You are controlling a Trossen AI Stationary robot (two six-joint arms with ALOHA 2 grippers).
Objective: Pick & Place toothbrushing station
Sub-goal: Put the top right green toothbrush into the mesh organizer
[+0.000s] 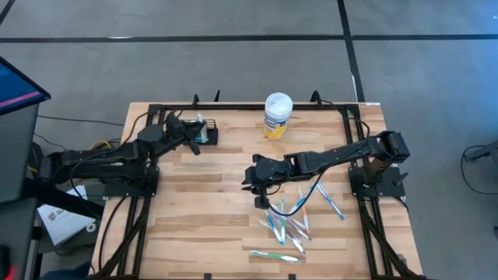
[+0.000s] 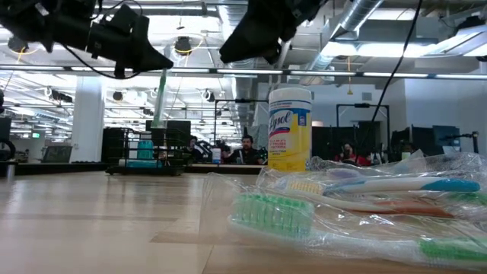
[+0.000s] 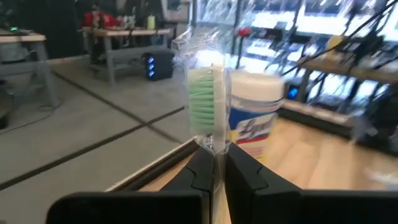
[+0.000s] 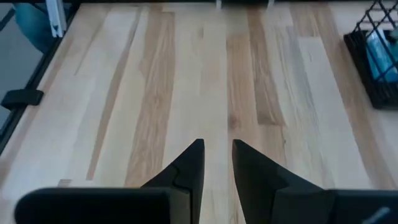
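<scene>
Nearest the low camera lies a pile of wrapped toothbrushes (image 2: 358,205) on the table (image 2: 91,221), green bristles foremost.

The left gripper (image 3: 214,171) is clamped on a wrapped green-bristled brush (image 3: 205,106), held upright with the head uppermost. In the high view this gripper (image 1: 192,134) stands at the basket (image 1: 206,134), which sits at the table's far left edge; the low view shows the brush handle (image 2: 161,95) hanging vertical above the basket (image 2: 144,156). The coming move turns on this: the basket lies directly below the fingers, its long axis across the brush's, so the brush appears set to go down or be tipped flat. The left arm is much the nearer.

The right gripper (image 4: 216,165) hangs over bare wood at table centre, fingers slightly apart and empty, beside the pile (image 1: 288,225).

The white-lidded tub (image 2: 290,129) reads "Lysol"; its smaller print is illegible.
</scene>
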